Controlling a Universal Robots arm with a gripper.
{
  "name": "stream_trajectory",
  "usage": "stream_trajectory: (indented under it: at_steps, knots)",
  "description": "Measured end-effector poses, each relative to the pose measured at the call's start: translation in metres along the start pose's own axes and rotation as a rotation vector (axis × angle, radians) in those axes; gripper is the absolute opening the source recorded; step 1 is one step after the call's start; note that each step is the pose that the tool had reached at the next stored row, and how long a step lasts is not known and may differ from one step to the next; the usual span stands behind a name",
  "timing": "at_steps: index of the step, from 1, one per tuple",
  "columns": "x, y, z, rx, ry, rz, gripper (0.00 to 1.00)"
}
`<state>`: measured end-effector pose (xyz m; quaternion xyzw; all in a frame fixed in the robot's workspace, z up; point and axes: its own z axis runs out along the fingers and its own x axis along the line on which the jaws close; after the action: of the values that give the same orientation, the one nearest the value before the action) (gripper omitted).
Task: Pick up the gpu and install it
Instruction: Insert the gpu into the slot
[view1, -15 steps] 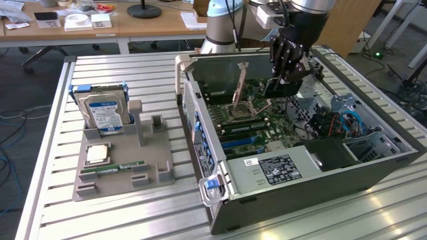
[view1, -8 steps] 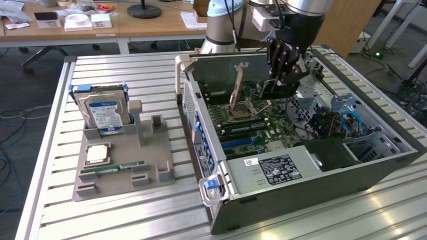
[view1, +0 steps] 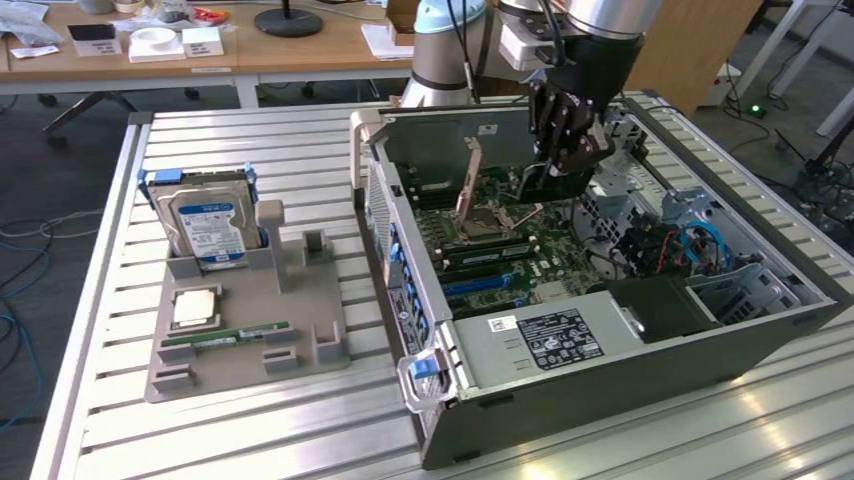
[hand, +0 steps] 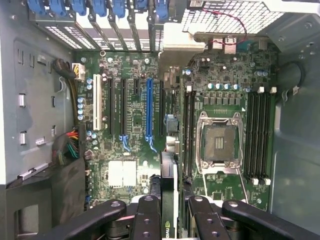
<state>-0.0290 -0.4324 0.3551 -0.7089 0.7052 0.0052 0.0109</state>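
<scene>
Black end effector (view1: 566, 162) clamped on the gpu (view1: 551, 183), card held edge-down over the mobo (view1: 487, 240) inside the open PC case (view1: 747, 340), approx 2 o'clock in the exterior view, w/ hard drive (view1: 207, 225) racked on the desk (view1: 107, 400) at 9 o'clock.

Bright even daylight, glare on metal table (view1: 754, 425), shadowed case (view1: 601, 375) interior

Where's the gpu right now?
In the exterior view's right half, the gpu is gripped by the tool over the motherboard inside the open case.
</scene>
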Motion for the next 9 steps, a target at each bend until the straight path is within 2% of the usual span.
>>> stream_trajectory:
  at_steps: [9]
  knots:
    - [0.0000, 0.0014, 0.0011, -0.0003, -0.0001, -0.014, 0.26]
